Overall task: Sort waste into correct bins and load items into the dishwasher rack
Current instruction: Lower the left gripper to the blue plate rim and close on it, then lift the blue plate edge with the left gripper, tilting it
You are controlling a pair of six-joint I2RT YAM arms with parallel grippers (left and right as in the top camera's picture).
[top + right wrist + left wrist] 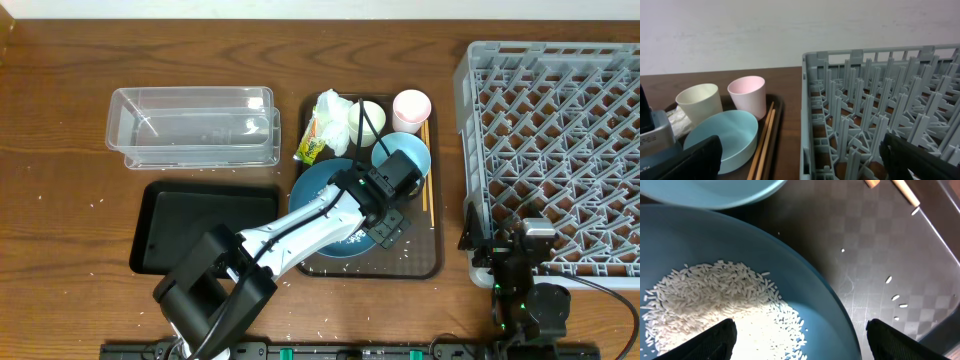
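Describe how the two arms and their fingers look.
The left arm has a white link between black joints, with a black cable along it and a green light near the wrist. The right arm is black with green lights and a dark cable. The left fingers and right fingers are plain black.

Brightly, evenly lit from above, with only faint soft shadows on the tabletop. Pale glare on the clear tub, bright patch across the rice. Sharp overhead; soft at wrist-view lower corners.
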